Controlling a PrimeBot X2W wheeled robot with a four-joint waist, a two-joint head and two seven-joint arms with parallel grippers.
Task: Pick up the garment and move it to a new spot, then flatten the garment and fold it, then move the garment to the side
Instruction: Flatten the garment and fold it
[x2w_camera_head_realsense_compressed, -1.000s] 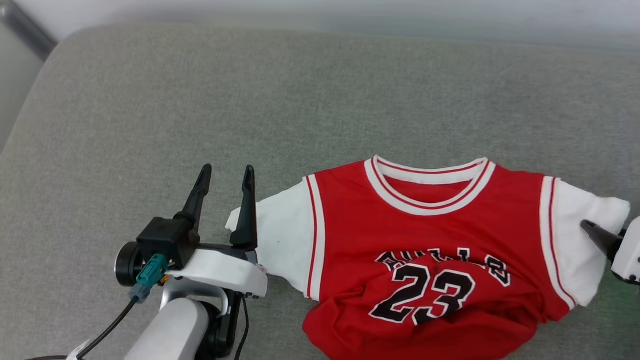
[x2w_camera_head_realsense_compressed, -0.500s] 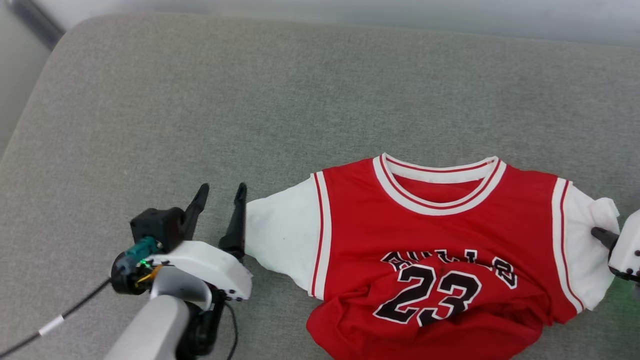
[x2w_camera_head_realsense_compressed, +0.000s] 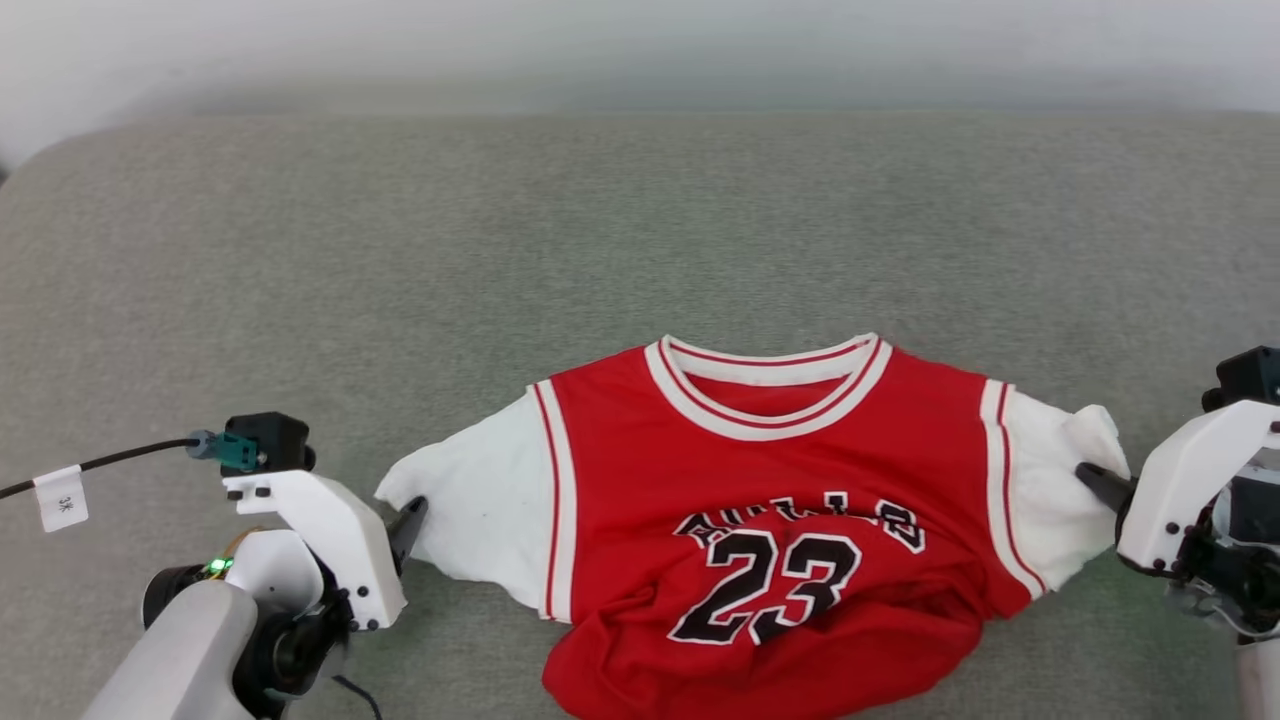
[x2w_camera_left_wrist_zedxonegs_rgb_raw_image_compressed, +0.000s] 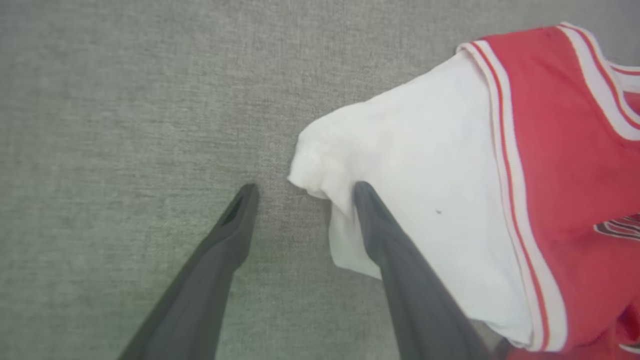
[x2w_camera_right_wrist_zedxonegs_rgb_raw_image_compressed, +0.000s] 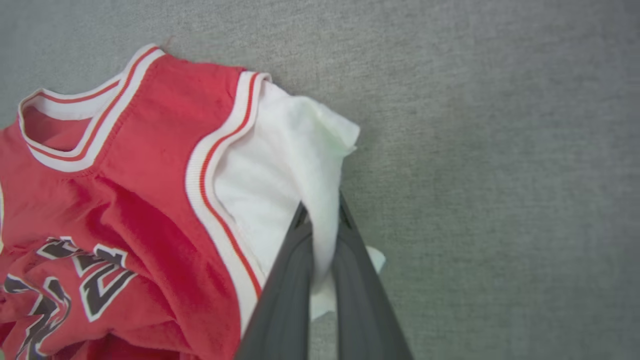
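The garment (x2w_camera_head_realsense_compressed: 760, 520), a red jersey T-shirt with white sleeves and a black "23", lies front up on the grey cushion, its lower hem bunched. My left gripper (x2w_camera_head_realsense_compressed: 397, 530) stands open at the tip of the left sleeve (x2w_camera_left_wrist_zedxonegs_rgb_raw_image_compressed: 415, 150). In the left wrist view, one finger (x2w_camera_left_wrist_zedxonegs_rgb_raw_image_compressed: 400, 260) lies over the sleeve's edge and the other rests on bare fabric, so the sleeve corner sits inside the left gripper (x2w_camera_left_wrist_zedxonegs_rgb_raw_image_compressed: 305, 192). My right gripper (x2w_camera_right_wrist_zedxonegs_rgb_raw_image_compressed: 322, 212) is shut on the right sleeve (x2w_camera_right_wrist_zedxonegs_rgb_raw_image_compressed: 300, 145), which is pinched up into a fold. The right gripper (x2w_camera_head_realsense_compressed: 1090, 478) is at the garment's right edge.
The grey upholstered cushion (x2w_camera_head_realsense_compressed: 400, 250) stretches wide behind and to both sides of the shirt, with its far edge near the top of the head view. A black cable with a white tag (x2w_camera_head_realsense_compressed: 62, 497) trails off to the left from my left wrist.
The head camera has shifted, so the whole scene sits further left. My right gripper has shut on the right sleeve and bunched it. My left gripper has dropped to the left sleeve's tip, still open.
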